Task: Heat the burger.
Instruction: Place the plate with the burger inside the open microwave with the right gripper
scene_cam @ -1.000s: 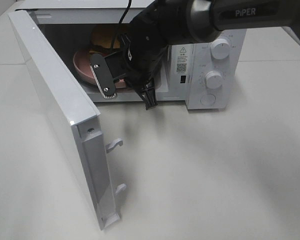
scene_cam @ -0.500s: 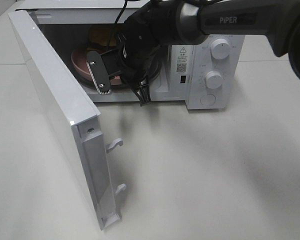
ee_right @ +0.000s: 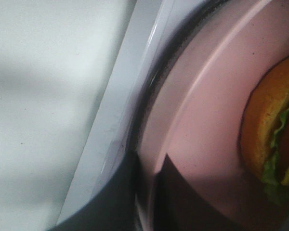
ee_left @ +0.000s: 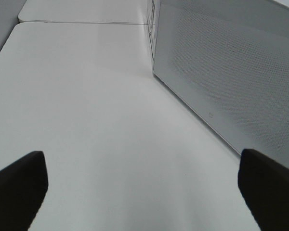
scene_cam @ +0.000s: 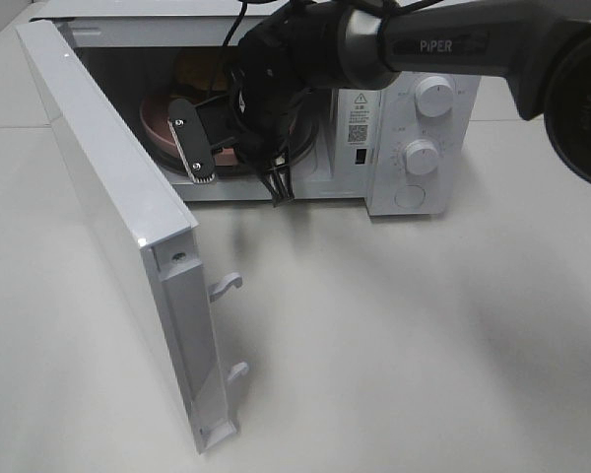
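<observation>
While the right gripper (ee_right: 149, 166) clamps the pink plate (ee_right: 207, 96) at its rim, the burger (ee_right: 269, 139) sits clear of the jaws.

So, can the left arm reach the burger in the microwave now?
Probably not: the open microwave door stands between the left end effector and the burger, and the right arm fills the opening.

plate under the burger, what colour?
Pink. The plate under the burger shows best in the right wrist view.
</observation>
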Robot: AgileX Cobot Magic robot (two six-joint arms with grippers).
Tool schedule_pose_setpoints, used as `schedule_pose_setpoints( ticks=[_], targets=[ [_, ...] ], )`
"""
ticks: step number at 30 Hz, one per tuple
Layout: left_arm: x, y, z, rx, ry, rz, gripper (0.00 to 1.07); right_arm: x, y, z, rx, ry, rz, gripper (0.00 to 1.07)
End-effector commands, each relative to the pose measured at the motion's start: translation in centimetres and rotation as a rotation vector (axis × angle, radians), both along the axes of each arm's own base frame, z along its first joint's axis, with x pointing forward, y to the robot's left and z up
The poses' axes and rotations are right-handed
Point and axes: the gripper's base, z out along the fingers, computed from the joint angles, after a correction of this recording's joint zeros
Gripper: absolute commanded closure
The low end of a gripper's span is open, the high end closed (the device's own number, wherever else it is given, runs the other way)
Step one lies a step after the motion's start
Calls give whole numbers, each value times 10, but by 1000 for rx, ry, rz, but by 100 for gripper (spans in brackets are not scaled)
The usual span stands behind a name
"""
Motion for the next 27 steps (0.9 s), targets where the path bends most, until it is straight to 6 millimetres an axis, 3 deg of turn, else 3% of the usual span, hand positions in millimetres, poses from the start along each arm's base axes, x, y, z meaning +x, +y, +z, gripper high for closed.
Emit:
schedule_pose_setpoints(
  ticks=[1,27],
  targets=[
    [0,0,0,-9,-3,6,2,8,2,19,53,-82,20,107],
    [0,0,0,-8,-4,4,2,17,-3,12,67,-96,24,107]
  ],
)
